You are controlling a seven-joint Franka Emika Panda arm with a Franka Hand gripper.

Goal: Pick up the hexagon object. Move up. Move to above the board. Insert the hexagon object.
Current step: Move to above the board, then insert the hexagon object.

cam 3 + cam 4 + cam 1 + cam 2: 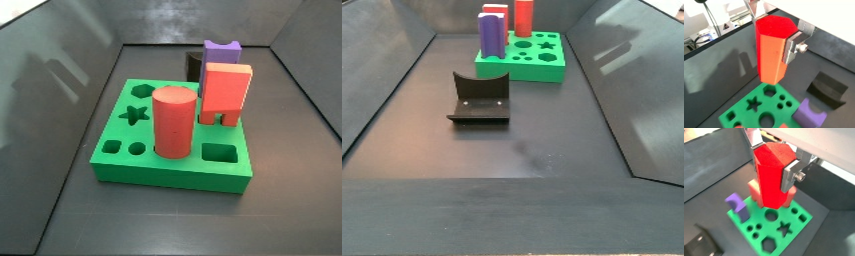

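Observation:
My gripper [774,36] is shut on the hexagon object [771,47], a bright red faceted prism held upright between the silver fingers [794,42]. Both wrist views show it, and in the second the gripper [772,162] holds the prism [771,178] well above the green board [767,230]. The board [737,116] lies below the prism's lower end, with its hexagonal hole [769,91] open close by. The side views show the board [174,172] [543,70] but neither the gripper nor the prism.
A thick red cylinder [171,122], a salmon block [227,90] and a purple piece [221,50] stand in or by the board. The dark fixture [480,97] stands on the floor in front of the board. Grey walls enclose the floor.

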